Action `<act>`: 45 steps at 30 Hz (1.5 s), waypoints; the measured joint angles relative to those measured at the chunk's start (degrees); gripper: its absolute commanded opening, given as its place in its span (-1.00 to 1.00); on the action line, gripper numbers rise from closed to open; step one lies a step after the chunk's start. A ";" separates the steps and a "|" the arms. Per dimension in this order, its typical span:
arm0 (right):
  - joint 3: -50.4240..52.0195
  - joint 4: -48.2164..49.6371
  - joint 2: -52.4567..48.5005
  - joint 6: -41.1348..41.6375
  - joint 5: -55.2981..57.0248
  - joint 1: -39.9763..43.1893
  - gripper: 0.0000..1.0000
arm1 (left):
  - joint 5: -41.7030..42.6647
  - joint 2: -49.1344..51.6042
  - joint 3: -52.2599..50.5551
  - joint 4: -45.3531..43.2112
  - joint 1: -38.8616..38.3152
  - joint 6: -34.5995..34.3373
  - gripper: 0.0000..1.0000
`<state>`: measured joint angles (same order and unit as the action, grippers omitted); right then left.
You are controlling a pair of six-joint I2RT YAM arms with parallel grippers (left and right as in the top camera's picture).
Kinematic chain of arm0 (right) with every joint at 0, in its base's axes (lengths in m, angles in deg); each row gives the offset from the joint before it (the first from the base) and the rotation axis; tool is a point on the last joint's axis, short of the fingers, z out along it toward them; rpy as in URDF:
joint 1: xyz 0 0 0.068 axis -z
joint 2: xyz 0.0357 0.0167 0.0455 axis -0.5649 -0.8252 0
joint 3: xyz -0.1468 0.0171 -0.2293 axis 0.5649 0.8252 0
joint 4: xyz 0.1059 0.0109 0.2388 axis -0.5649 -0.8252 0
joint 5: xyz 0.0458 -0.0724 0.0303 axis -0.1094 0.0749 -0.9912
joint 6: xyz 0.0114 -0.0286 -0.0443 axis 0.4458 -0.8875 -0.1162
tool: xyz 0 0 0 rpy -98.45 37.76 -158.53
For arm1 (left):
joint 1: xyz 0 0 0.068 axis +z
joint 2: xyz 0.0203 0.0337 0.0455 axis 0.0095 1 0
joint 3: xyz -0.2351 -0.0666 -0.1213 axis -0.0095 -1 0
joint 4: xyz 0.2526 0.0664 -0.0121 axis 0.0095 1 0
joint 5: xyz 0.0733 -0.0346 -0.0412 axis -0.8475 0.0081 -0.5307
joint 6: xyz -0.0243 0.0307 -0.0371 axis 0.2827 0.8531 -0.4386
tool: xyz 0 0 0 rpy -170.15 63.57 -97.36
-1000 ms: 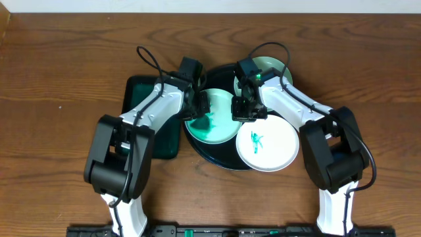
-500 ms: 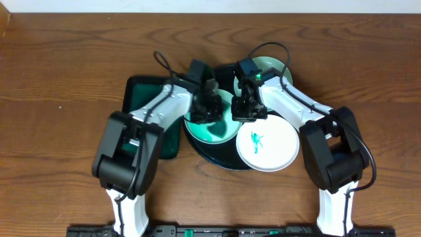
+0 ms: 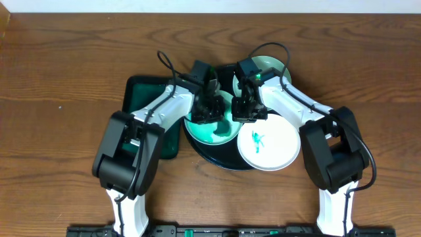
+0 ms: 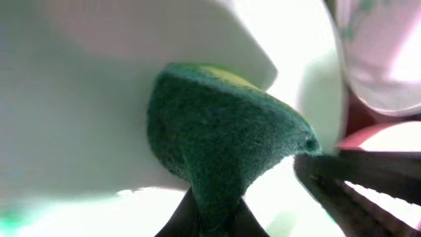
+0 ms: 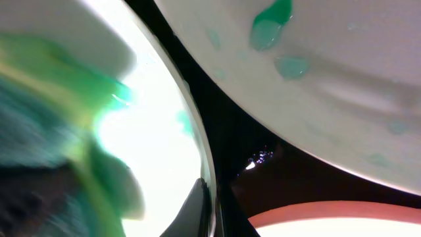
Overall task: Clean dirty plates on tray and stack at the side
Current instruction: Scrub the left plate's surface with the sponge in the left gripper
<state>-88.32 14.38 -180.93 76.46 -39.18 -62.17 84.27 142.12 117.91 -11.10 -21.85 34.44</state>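
Dark wood tabletop [image 3: 66, 66] bears the black tray [image 3: 220, 162], where the left gripper [image 3: 210, 108], clamped on a green sponge [image 4: 223, 138], presses the face-up smeared plate [image 3: 200, 133] beneath it, its rim pinched by the right gripper [image 3: 245, 113].

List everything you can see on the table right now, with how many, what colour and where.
left plate: one, white smeared teal, on the tray's left side
back plate: one, pale teal-white, at the tray's far edge
front plate: one, white with a small teal smear, overhanging the tray's front right rim
black tray: one, glossy black, round, table centre
green tray: one, dark green, rectangular, left of the black tray
sponge: one, green, pressed on the left plate
table: one, brown wood grain, under everything
left gripper: one, black, shut on the sponge
right gripper: one, black, shut on the left plate's rim
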 measured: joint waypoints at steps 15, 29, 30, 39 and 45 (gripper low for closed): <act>0.00 0.09 0.00 0.00 -0.09 0.00 -0.98 | -23.61 -1.62 1.49 8.68 2.21 0.94 -0.86; 0.00 0.02 0.00 -0.04 0.11 0.00 -0.98 | -8.72 -1.18 1.18 7.21 -3.72 10.67 -0.86; 0.00 -0.04 0.00 -0.04 0.13 0.00 -0.98 | -7.43 -1.09 1.09 6.62 -4.72 10.78 -0.85; 0.00 -1.18 0.00 -0.44 0.26 0.39 -0.98 | -3.21 -0.74 0.11 2.84 -7.26 6.32 -0.86; 0.00 -1.42 0.00 -0.42 0.24 0.37 -0.98 | -3.10 -0.74 -0.09 1.31 -6.12 0.00 -0.86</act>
<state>-88.32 12.96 -180.93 76.05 -38.94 -61.79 81.17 141.38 117.82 -9.78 -27.97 34.44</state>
